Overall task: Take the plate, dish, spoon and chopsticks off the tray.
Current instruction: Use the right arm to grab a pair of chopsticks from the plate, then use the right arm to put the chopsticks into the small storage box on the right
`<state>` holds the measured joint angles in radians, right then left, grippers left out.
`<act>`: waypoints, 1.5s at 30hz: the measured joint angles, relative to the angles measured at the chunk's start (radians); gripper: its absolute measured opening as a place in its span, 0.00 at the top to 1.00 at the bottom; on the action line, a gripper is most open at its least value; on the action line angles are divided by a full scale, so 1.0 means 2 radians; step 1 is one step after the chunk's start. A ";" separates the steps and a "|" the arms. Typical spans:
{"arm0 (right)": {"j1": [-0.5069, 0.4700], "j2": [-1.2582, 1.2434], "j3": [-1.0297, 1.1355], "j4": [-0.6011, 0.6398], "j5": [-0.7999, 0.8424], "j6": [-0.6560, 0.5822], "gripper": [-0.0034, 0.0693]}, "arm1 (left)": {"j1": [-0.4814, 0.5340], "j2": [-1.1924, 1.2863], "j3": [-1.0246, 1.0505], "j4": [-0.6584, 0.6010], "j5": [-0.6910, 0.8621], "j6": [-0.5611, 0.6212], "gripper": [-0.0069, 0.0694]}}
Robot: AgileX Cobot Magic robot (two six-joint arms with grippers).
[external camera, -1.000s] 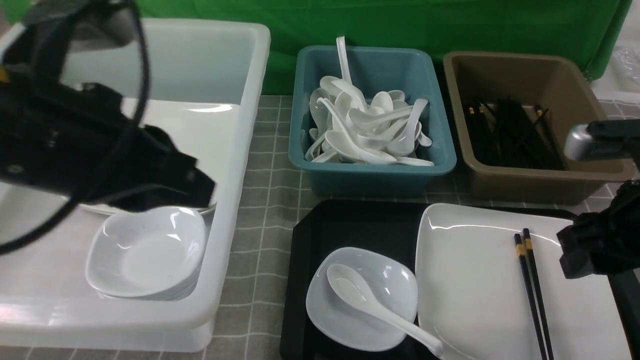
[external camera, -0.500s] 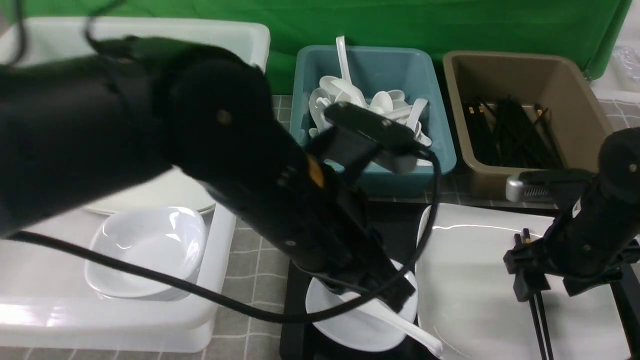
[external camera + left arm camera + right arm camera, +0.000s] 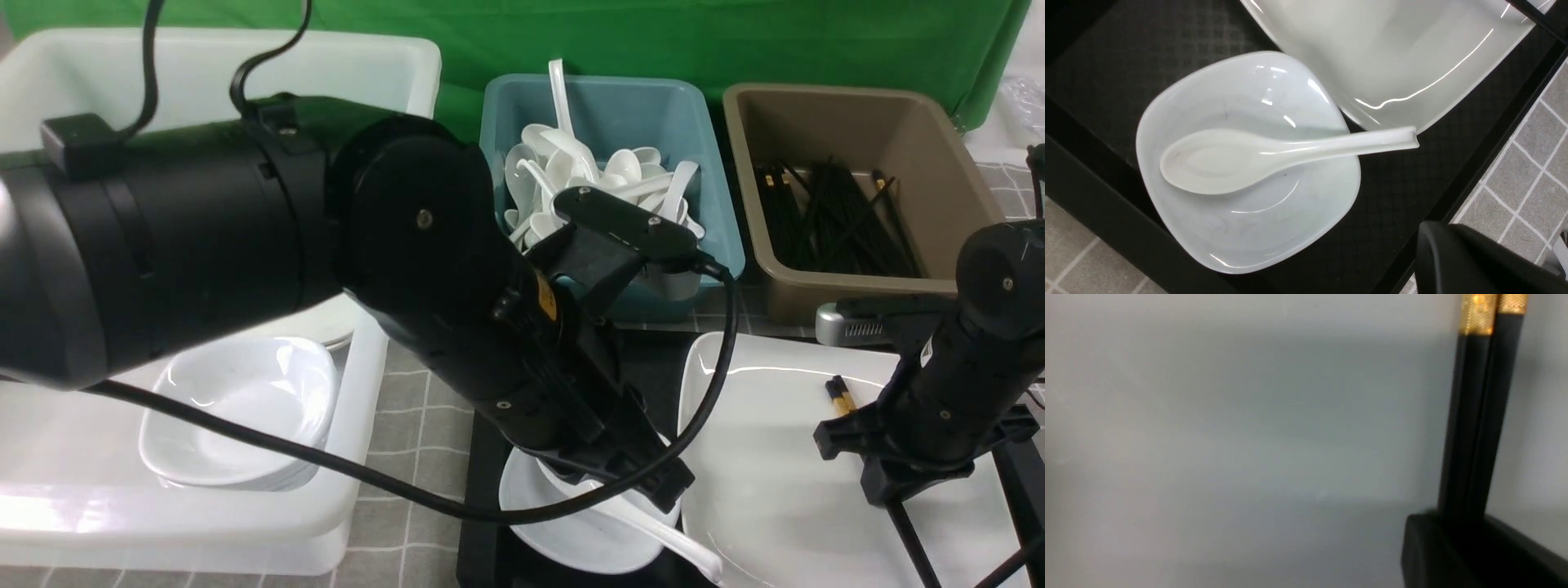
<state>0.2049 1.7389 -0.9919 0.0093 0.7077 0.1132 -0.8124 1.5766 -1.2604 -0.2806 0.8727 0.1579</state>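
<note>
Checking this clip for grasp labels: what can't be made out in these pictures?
The spoon's bowl and the dish's far side: front view, behind the left arm.
The plate's surface: blurred in the right wrist view.

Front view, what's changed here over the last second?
The left gripper swung from over the white bin across to the tray and now hangs shut above the dish and spoon. The right gripper came in over the plate and closed on the chopsticks. The dish, spoon and plate have not moved.
</note>
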 joint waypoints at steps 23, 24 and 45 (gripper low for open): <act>-0.034 -0.142 -0.099 0.060 -0.028 -0.067 0.76 | 0.018 0.000 0.000 0.002 -0.250 -0.012 0.91; -0.042 -0.137 -0.123 0.060 -0.050 -0.066 0.76 | 0.019 0.000 0.000 0.006 -0.284 -0.012 0.91; -0.080 0.100 -0.246 0.061 -0.350 -0.049 0.76 | 0.020 0.000 0.000 0.048 -0.420 -0.012 0.91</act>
<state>0.0452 1.9379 -1.4833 0.1306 0.0068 0.0154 -0.7728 1.5766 -1.2604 -0.1837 0.0329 0.1346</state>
